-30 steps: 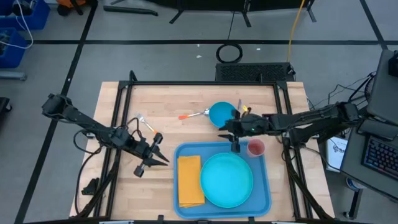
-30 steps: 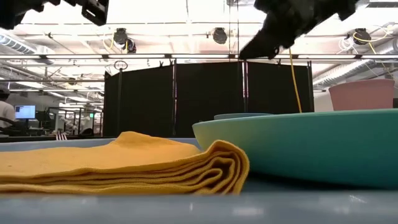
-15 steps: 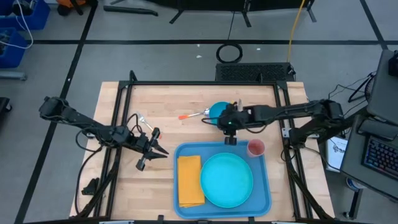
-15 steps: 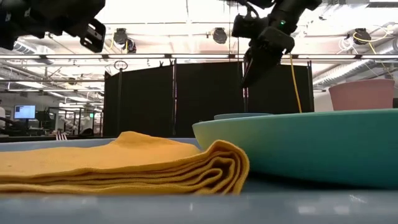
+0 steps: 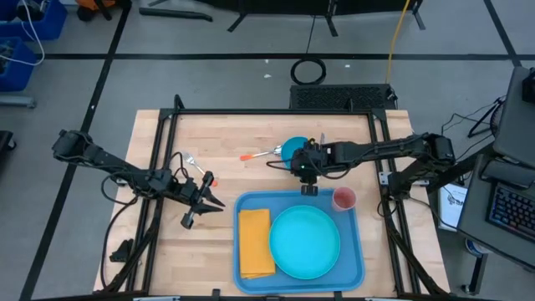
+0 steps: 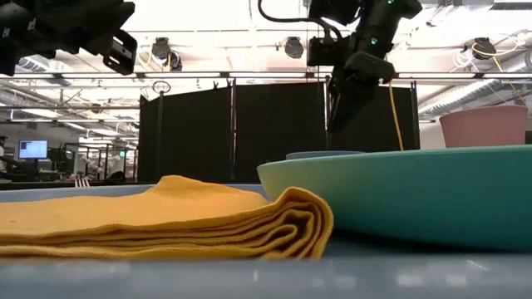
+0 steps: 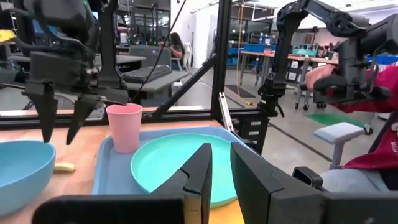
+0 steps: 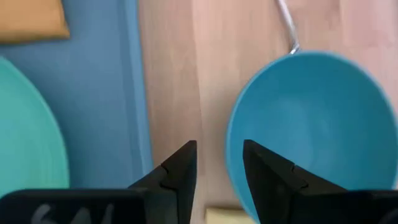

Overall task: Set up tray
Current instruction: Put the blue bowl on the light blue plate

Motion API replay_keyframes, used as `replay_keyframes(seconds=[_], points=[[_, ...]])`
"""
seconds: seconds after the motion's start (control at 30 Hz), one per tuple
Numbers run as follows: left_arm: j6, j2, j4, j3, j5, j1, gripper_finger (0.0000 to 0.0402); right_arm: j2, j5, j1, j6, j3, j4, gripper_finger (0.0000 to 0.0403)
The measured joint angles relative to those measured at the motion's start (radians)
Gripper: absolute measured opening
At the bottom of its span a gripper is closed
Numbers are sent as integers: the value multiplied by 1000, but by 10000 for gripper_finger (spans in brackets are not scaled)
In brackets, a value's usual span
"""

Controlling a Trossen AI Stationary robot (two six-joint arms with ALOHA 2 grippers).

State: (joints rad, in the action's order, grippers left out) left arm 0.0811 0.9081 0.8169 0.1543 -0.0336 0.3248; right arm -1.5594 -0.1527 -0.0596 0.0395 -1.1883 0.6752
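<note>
The blue tray (image 5: 251, 203) lies at the table's near middle. On it rest a folded yellow napkin (image 5: 256, 242), a round turquoise plate (image 5: 305, 242) and a pink cup (image 5: 343, 199). Just beyond the tray's far rim a blue bowl (image 8: 311, 124) stands on the wood. My right gripper (image 5: 306, 174) hangs open above the bowl's near rim (image 8: 231, 155) and points steeply down. Its tips (image 7: 59, 138) stop a little short of the rim. My left gripper (image 5: 216, 205) hovers left of the tray and points level toward it. There is only a narrow gap between its fingers (image 7: 221, 168), and nothing is in it.
An orange-handled utensil (image 5: 259, 154) lies left of the bowl. Another utensil (image 5: 194, 165) lies farther left, near my left arm. A small yellow thing (image 7: 62, 167) sits beside the bowl. Black frame rails (image 5: 159, 150) border the table's left and right sides.
My right gripper has left the tray's far rim near the cup and moved left and toward the far edge, over the bowl. It has tipped from a slant to steeply downward. My left gripper has sunk a little and drifted slightly toward the far edge.
</note>
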Motion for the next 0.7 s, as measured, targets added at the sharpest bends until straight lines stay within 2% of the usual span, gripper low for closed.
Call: replay_keyframes(seconds=[0.23,0.53,0.7], points=[[0,0,-1,0,5,0,63,-30,0,-1,-9,1,1,141],[0,0,-5,1,7,0,63,-50,1,-10,-27,6,-5,193],[1,0,-5,1,8,0,63,-49,25,-38,-28,40,-20,203]])
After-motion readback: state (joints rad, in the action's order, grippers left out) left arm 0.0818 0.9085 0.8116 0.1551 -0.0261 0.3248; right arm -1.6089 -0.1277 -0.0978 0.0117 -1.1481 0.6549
